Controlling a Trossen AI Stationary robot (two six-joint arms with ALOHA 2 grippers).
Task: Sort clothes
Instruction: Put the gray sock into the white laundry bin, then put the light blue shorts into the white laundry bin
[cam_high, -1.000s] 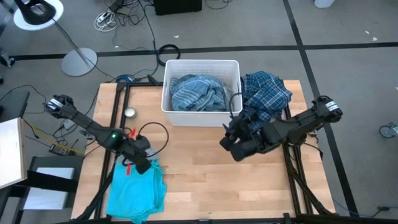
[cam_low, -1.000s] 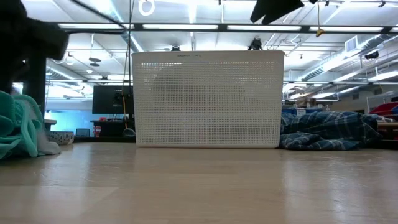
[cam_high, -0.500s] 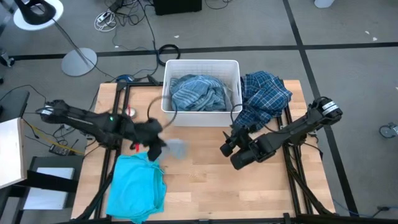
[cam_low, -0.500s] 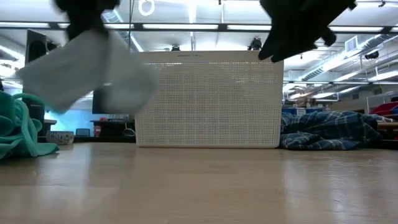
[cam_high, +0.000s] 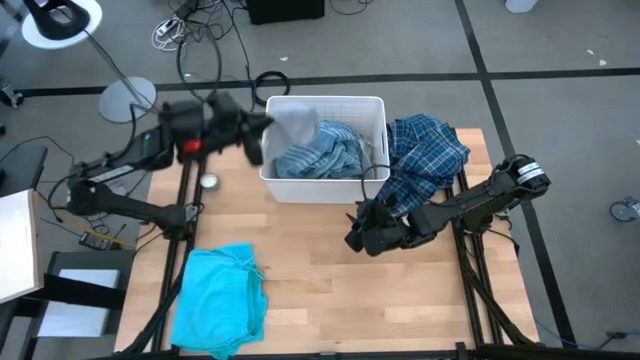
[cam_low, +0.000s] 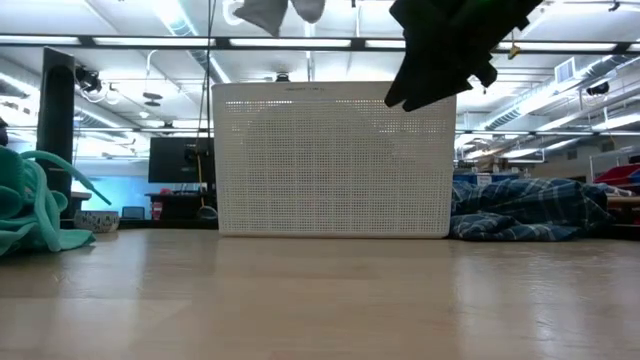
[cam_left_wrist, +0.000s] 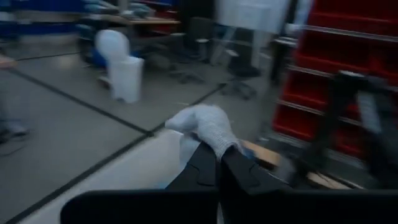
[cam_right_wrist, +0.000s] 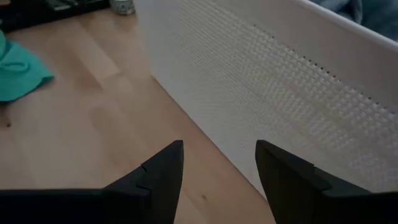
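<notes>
The left gripper (cam_high: 262, 128) is raised at the far left corner of the white bin (cam_high: 372, 103), its fingers (cam_left_wrist: 211, 163) pressed together on a plain grey garment (cam_high: 296, 122), which is held in the air over that corner. In the low view the grey piece (cam_low: 268, 12) is seen hanging above the bin's top edge.

The right gripper (cam_high: 352, 240) is held above the table (cam_high: 330, 290), just in front of the bin's near wall toward its right end, with its fingers (cam_right_wrist: 163, 168) spread and nothing between them.

A blue-grey striped shirt (cam_high: 320, 152) is piled inside the bin. A navy-white plaid shirt (cam_high: 425, 145) is heaped on the table directly to the right of the bin. A bright turquoise garment (cam_high: 218, 312) is spread at the near left corner of the table, well apart from both grippers.
</notes>
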